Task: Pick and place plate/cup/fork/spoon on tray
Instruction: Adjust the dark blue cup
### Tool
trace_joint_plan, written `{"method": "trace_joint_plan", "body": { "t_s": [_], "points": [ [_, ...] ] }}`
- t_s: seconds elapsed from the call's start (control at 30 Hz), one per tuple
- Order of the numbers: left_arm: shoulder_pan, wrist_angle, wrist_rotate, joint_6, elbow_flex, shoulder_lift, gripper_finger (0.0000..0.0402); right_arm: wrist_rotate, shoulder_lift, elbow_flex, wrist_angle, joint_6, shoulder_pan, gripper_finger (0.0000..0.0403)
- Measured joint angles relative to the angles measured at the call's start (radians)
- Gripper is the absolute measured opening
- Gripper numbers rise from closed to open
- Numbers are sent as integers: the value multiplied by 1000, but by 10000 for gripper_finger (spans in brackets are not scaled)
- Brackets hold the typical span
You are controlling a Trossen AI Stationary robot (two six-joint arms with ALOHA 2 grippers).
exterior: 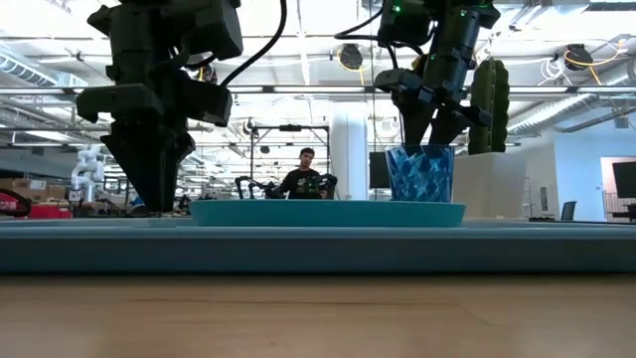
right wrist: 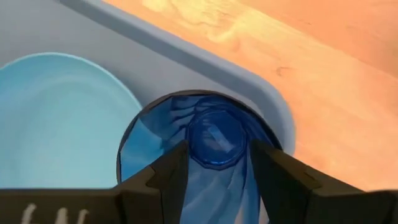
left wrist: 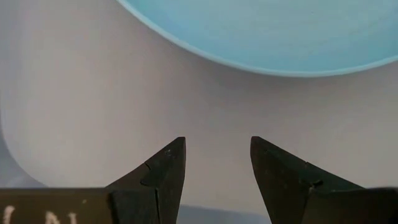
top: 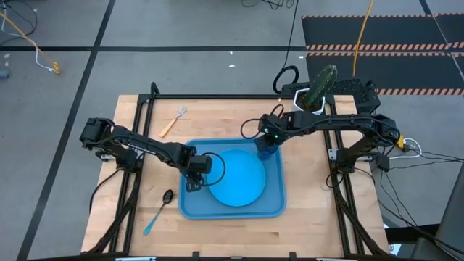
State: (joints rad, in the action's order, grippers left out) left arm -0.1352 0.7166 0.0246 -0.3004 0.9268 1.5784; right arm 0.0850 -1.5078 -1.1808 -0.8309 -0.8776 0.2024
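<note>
The sky-blue plate lies flat in the blue tray. The dark-blue cup stands upright in the tray's far right corner, beside the plate. My right gripper is open right above the cup's mouth, fingertips about level with its rim. My left gripper is open, pointing down over the tray's bare floor left of the plate, with nothing between its fingers. The orange-handled fork and the spoon lie on the wooden table left of the tray. My right gripper points down into the cup's mouth from above, and the cup stands on the tray floor. I cannot tell whether the fingertips touch its rim or inner wall.
A white pot with a cactus stands at the table's far right, behind my right arm. Bare wood lies near and right of the tray. In the low view a person sits in the room beyond the table.
</note>
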Motion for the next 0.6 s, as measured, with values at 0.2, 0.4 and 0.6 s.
{"method": "trace_joint_plan", "body": {
  "t_s": [0.2,0.4,0.6],
  "points": [
    [0,0,0,0,0,0,184,19,0,0,-17,8,0,167],
    [0,-1,0,0,0,0,184,18,0,0,-8,8,0,167],
    [0,-3,0,13,0,0,184,-9,41,0,-6,-7,-8,167]
  ]
}}
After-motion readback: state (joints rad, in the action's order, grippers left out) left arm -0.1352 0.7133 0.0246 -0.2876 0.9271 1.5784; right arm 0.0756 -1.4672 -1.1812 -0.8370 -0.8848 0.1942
